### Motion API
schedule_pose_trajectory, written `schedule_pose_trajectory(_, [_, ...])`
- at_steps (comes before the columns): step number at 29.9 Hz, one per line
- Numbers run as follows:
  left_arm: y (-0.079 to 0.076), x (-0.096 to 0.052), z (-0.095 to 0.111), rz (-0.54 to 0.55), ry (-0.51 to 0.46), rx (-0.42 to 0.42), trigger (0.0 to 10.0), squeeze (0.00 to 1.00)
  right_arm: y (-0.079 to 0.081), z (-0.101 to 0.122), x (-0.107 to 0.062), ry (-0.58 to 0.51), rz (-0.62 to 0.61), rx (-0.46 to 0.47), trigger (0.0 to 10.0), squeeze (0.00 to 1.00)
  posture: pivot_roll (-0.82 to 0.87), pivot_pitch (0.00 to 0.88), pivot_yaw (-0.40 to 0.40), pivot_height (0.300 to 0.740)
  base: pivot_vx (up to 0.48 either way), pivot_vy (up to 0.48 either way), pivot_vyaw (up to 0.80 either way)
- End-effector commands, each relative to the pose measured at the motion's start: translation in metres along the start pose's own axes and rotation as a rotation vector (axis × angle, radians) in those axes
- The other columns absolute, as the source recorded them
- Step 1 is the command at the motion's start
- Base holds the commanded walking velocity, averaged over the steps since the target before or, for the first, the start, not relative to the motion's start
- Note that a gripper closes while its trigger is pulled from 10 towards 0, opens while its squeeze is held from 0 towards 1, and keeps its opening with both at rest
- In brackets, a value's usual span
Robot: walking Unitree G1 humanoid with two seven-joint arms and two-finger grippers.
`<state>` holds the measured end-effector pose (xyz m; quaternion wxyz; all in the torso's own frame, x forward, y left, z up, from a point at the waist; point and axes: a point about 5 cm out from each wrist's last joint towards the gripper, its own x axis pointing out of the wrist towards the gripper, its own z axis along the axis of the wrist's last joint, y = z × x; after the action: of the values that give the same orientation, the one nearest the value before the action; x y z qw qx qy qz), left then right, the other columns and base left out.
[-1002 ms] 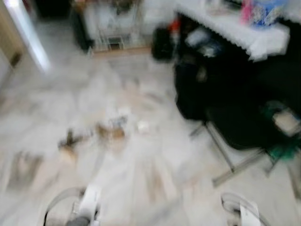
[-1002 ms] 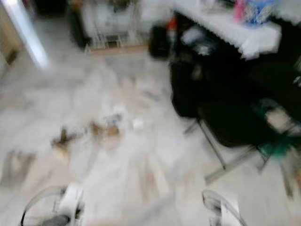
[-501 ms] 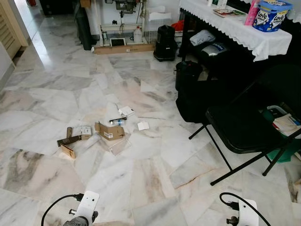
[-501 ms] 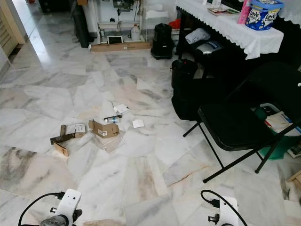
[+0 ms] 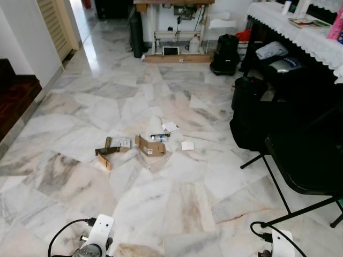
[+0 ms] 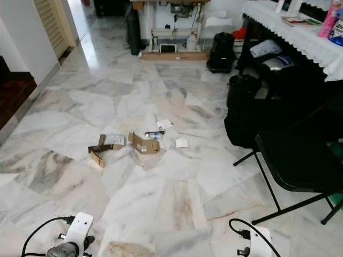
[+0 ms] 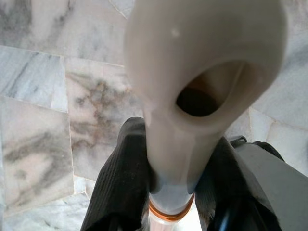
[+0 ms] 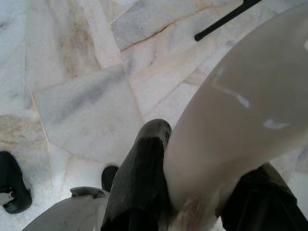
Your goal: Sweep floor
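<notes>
Left gripper [image 7: 168,187] and right gripper [image 8: 192,192] are each clamping a cream handle; scattered cardboard scraps [image 5: 150,147] on the open floor are well away from the black folding chair [image 5: 311,160].

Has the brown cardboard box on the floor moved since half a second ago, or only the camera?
No. The cardboard box still lies beside the small white paper, on the same marble tile; the whole view shifted, so the camera turned.
</notes>
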<state>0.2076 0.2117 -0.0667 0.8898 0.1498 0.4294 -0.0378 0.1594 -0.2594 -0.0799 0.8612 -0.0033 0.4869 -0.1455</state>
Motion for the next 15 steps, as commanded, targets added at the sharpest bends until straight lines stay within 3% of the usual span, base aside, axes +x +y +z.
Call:
schedule_pose_trajectory(1, [0.010,-0.014,-0.052,0.066,0.106,-0.348,10.0,0.00,0.073,0.017,-0.002,-0.062,0.253,-0.015,10.0,0.00,0.01,0.051,-0.127,0.740,0.244,0.000,0.00])
schedule_pose_trajectory(4, [0.006,-0.013,-0.051,0.065,0.104,-0.347,10.0,0.00,0.072,0.017,-0.002,-0.065,0.255,-0.029,10.0,0.00,0.01,0.056,-0.126,0.740,0.261,0.000,0.00])
schedule_pose_trajectory(9, [0.000,-0.012,-0.049,0.059,0.104,-0.341,10.0,0.00,0.076,0.017,-0.002,-0.070,0.266,-0.041,10.0,0.00,0.01,0.058,-0.125,0.740,0.278,0.000,0.67])
schedule_pose_trajectory(15, [-0.005,-0.011,-0.046,0.055,0.099,-0.340,10.0,0.00,0.081,0.016,-0.003,-0.064,0.269,-0.018,10.0,0.00,0.01,0.058,-0.125,0.740,0.294,0.000,0.00])
